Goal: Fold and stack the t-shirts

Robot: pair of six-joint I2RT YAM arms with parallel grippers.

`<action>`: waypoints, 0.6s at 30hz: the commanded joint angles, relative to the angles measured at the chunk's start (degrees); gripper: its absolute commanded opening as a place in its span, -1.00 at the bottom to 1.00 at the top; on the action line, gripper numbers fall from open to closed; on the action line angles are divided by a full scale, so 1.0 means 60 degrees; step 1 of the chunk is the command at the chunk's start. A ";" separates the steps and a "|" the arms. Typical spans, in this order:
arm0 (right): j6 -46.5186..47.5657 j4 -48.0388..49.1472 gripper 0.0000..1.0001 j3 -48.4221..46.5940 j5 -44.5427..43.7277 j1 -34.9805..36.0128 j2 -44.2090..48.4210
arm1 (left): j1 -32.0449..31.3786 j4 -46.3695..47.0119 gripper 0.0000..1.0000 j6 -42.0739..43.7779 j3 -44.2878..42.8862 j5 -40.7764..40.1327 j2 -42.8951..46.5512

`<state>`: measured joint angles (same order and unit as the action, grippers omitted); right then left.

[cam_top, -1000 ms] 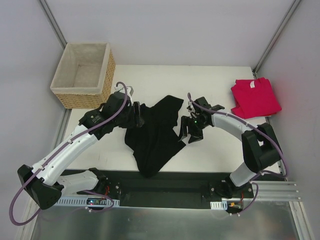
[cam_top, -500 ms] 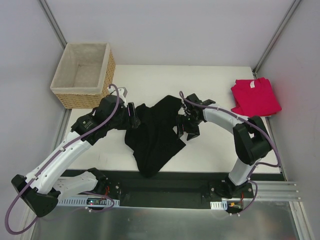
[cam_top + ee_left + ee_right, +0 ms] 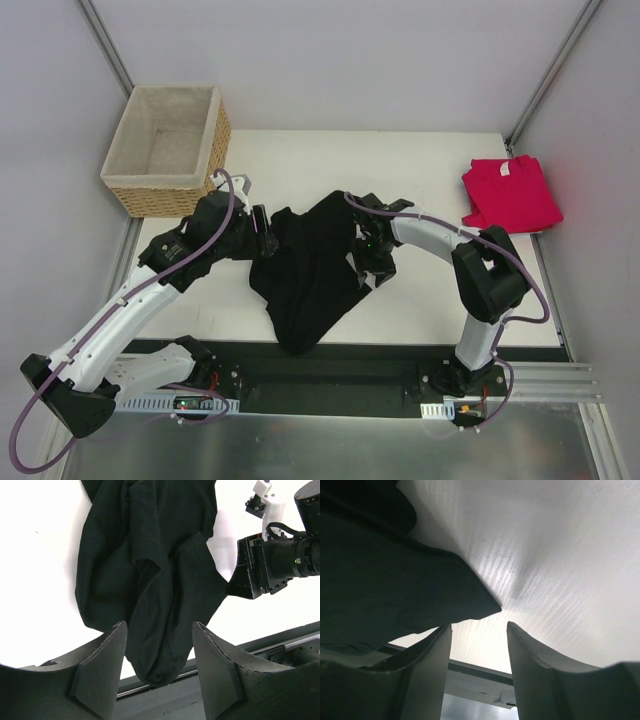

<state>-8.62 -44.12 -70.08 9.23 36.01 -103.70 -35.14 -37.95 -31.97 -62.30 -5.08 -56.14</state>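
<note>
Two shirts are in view. The black shirt (image 3: 310,265) lies crumpled in the middle of the tabletop (image 3: 420,160), with its lower end hanging over the near edge. The red shirt (image 3: 510,195) lies folded at the far right corner, well apart from the black one. There is one basket (image 3: 165,200) at the far left corner. Two arms reach in, one on each side of the black shirt.

The left fingers (image 3: 102,665) stand apart at the shirt's left edge. The left wrist view shows no cloth between them, only the shirt spread out beyond the gap. The right fingers (image 3: 427,665) are also apart, low over the tabletop at the shirt's right edge. A pointed flap of black cloth ends just above their gap, and nothing is clamped.

From above, both sets of fingertips are dark, the left ones against dark cloth and hard to separate from the shirt. Whether either touches it cannot be told there. The right wrist view is close and dim, and the shirt is a shadowed mass cut off at the left and top. The folds of the black shirt hide much of its own surface, and sleeves and collar are hard to pick out.
</note>
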 commanded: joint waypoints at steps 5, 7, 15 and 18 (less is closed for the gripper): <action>0.0016 -0.0542 -0.14 -0.0345 -0.0397 0.0224 -0.0309 | 0.0143 0.0115 0.10 0.0127 0.0027 -0.0193 0.0464; -0.0013 -0.0542 -0.16 -0.0375 -0.0338 0.0253 -0.0353 | 0.0157 0.0100 0.10 0.0142 0.0027 -0.0193 0.0494; -0.0130 -0.0250 -0.33 -0.0404 0.0087 0.0326 -0.0558 | 0.0187 -0.0032 0.11 0.0127 0.0042 -0.0193 0.0655; -0.0218 -0.0162 -0.42 -0.0404 0.0174 0.0385 -0.0661 | 0.0202 -0.0090 0.11 0.0142 0.0013 -0.0208 0.0714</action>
<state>-8.69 -44.64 -70.54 8.86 37.52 -106.89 -34.39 -38.13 -31.92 -62.11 -5.10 -53.23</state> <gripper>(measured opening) 0.318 0.554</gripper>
